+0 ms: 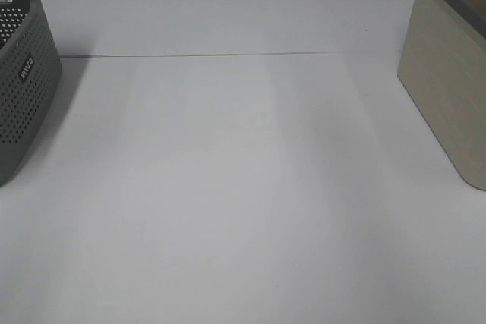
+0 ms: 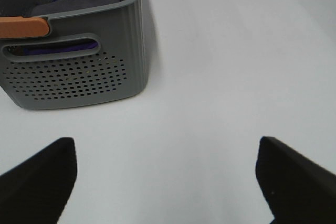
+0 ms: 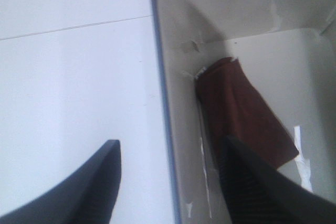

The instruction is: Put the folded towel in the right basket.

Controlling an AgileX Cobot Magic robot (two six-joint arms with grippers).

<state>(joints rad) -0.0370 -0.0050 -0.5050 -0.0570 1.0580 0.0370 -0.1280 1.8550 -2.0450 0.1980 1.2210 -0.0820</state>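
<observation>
Folded towel (image 3: 242, 113), dark red, lies on the floor of the right basket (image 3: 164, 77), pressed up against the basket's near wall and one inner corner. The right wrist view looks down on it: the right gripper (image 3: 170, 174) hovers above the basket's rim, its jaws part open with nothing between them. One finger sits over the white table (image 3: 68, 87) outside the basket, the other over the inside, its tip overlapping the towel's edge in the picture; whether it touches the cloth is hard to say from this angle, though it seems to hang above it. Pale strips, perhaps tape, mark the basket floor beside the towel.

The left gripper (image 2: 167, 174) is likewise released, its two dark fingers wide apart over bare table, holding nothing. Ahead of it stands the grey perforated basket (image 2: 79, 74), with an orange handle (image 2: 22, 27) at its rim and something dark blue or purple inside.

From the high camera, neither arm shows. The grey basket sits at the table's left edge, the beige basket at the right, well apart, and the towel is hidden behind the beige wall.
</observation>
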